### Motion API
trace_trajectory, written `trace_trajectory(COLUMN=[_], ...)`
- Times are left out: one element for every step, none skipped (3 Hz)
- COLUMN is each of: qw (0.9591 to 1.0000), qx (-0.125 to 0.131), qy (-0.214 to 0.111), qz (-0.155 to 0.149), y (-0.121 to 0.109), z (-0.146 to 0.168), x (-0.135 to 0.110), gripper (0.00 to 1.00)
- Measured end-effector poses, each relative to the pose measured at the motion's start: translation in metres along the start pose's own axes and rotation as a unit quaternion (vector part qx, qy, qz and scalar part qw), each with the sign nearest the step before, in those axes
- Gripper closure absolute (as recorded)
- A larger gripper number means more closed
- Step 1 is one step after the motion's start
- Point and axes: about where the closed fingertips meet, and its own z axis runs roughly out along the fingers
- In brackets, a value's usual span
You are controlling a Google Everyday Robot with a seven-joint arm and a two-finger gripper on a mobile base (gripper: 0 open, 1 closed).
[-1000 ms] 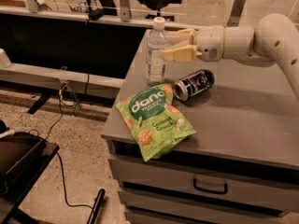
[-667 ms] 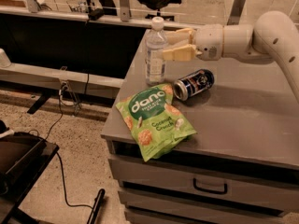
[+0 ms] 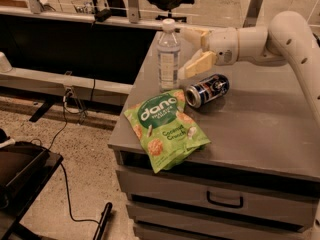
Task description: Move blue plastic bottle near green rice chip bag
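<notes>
The blue plastic bottle (image 3: 168, 56), clear with a white cap and a pale label, stands upright at the back left of the grey cabinet top (image 3: 260, 129). The green rice chip bag (image 3: 167, 129) lies flat at the front left corner, its top edge just in front of the bottle's base. My gripper (image 3: 186, 51) is just right of the bottle at label height. It is open, with one finger farther back and one nearer the front, and their tips are beside the bottle, not closed on it.
A dark blue-and-silver soda can (image 3: 207, 90) lies on its side right of the bottle and behind the bag, under my gripper. The cabinet has drawers (image 3: 225, 199) below. Cables (image 3: 70, 134) and a black stand (image 3: 22, 174) are on the floor to the left.
My gripper's fingers have spread apart and let go of the bottle, drawing slightly to the right. The bottle stays upright in the same spot. Bag and can have not moved.
</notes>
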Motion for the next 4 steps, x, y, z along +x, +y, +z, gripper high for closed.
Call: trace_trajectory(qw=[1.0000, 0.9993, 0.9967, 0.9921], qx=[0.003, 0.029, 0.066, 0.103], qy=[-0.001, 0.017, 0.043, 0.069], qz=[-0.005, -0.016, -0.020, -0.018], y=[-0.003, -0.011, -0.019, -0.027], z=[-0.005, -0.024, -0.050, -0.079], x=[0.000, -0.002, -0.002, -0.001], gripper=[0.00, 0.00, 0.00, 0.00])
